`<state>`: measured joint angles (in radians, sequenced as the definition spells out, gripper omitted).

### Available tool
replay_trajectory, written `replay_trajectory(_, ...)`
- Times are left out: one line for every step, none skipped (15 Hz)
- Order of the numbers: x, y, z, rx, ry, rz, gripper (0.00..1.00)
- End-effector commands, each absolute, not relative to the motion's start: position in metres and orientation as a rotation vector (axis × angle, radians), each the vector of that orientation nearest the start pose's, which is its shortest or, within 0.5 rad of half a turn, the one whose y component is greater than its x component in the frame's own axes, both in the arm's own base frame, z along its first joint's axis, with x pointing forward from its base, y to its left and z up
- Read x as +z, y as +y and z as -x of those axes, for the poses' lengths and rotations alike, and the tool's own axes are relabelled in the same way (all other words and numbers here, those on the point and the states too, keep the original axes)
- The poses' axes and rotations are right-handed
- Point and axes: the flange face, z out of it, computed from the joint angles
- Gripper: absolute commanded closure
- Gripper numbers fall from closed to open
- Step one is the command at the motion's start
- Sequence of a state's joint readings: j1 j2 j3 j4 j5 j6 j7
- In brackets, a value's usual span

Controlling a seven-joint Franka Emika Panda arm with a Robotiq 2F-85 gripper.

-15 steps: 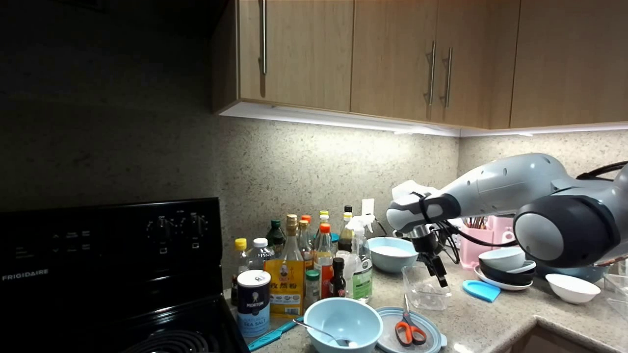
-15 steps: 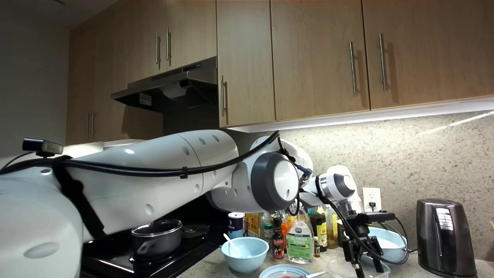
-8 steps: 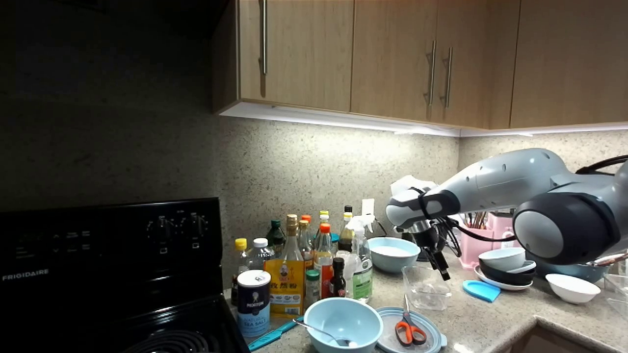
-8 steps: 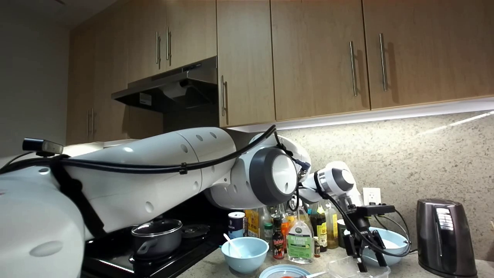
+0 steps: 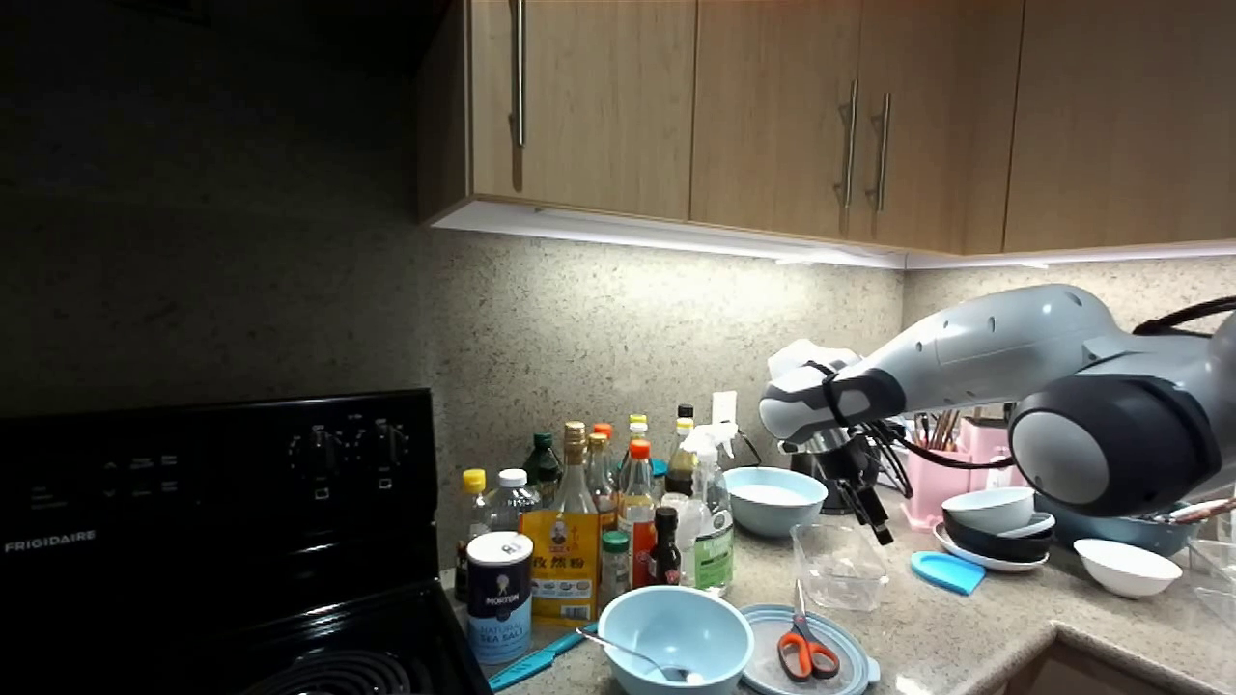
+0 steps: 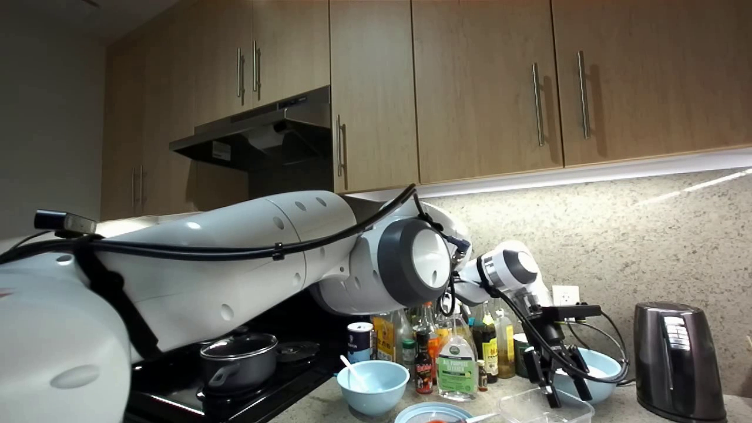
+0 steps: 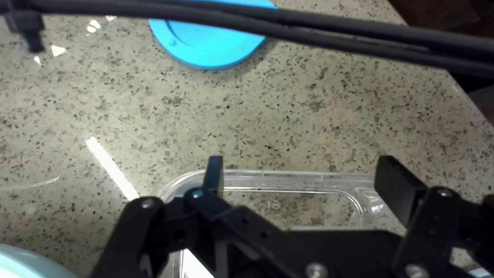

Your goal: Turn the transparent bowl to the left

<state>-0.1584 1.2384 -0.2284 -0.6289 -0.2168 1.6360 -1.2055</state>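
A clear rectangular plastic container (image 5: 842, 579) stands on the counter, upright. It also shows in an exterior view (image 6: 523, 405) and in the wrist view (image 7: 278, 174). My gripper (image 5: 881, 534) is over the container, above its rim and apart from it. In the wrist view the gripper (image 7: 301, 168) has its two fingers wide apart with nothing between them; the container lies below. The fingers also show spread in an exterior view (image 6: 568, 400). I make out no round see-through bowl for certain. The lower part of the container is hidden behind the gripper in the wrist view.
Pale blue bowls stand in front (image 5: 676, 637) and behind (image 5: 772, 502). Scissors (image 5: 806, 652) lie on a round lid (image 5: 859, 666). A blue lid (image 5: 946, 571), stacked dishes (image 5: 995, 541) and a white bowl (image 5: 1127, 568) are at the right. Bottles (image 5: 637, 512) and a kettle (image 6: 678, 364) line the wall.
My gripper has risen a little, away from the container, its fingers staying apart. The clear container and the other things have not visibly moved.
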Motion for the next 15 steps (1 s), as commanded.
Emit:
replay_trajectory(0.214, -0.237, -0.754, 0.778, -1.817, 2.733, 0.0)
replay_trajectory(0.214, -0.24, -0.755, 0.744, -1.848, 2.712, 0.0)
replay_trajectory(0.217, -0.236, -0.745, 0.706, -1.643, 2.729, 0.0)
replay_trajectory(0.217, -0.234, -0.74, 0.724, -1.516, 2.762, 0.0)
replay_trajectory(0.218, -0.235, -0.738, 0.718, -1.437, 2.801, 0.0)
replay_trajectory(0.218, -0.237, -0.736, 0.722, -1.355, 2.835, 0.0)
replay_trajectory(0.22, -0.24, -0.734, 0.715, -1.277, 2.868, 0.0)
replay_trajectory(0.222, -0.241, -0.732, 0.708, -1.197, 2.895, 0.0)
replay_trajectory(0.224, -0.242, -0.731, 0.701, -1.118, 2.922, 0.0)
replay_trajectory(0.226, -0.242, -0.73, 0.699, -1.039, 2.949, 0.0)
replay_trajectory(0.217, -0.24, -0.733, 0.723, -1.183, 2.914, 0.0)
replay_trajectory(0.218, -0.241, -0.732, 0.716, -1.134, 2.932, 0.0)
replay_trajectory(0.219, -0.241, -0.732, 0.713, -1.11, 2.943, 0.0)
replay_trajectory(0.219, -0.241, -0.732, 0.712, -1.102, 2.947, 0.0)
replay_trajectory(0.219, -0.241, -0.732, 0.712, -1.099, 2.949, 0.0)
